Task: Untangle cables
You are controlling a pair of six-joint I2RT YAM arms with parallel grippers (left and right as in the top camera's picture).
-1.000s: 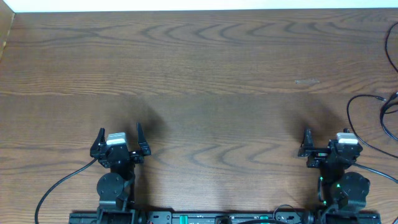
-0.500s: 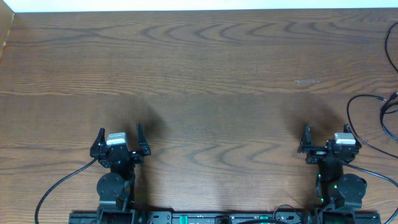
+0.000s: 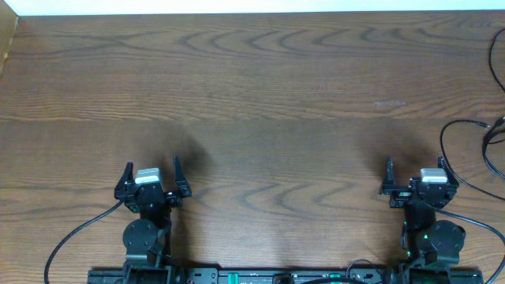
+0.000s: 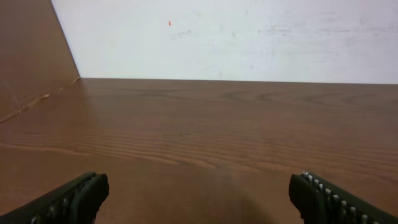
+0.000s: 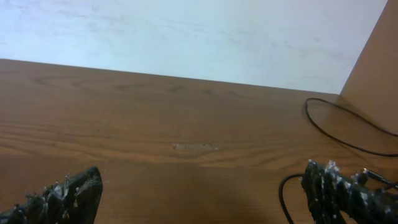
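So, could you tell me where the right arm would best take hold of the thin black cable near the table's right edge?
I would take the rounded bend of the thin black cable, the part nearest the right gripper, coming straight down with the open jaws across the cord. It lies flat on the table and one of its runs leaves the picture, while the other ends in a plug on the table.

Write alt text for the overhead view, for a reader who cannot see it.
Two robot arms sit at the near edge of a wooden table, the left gripper and the right gripper both open and empty. A thin black cable loops in from the right edge, untouched by either gripper.
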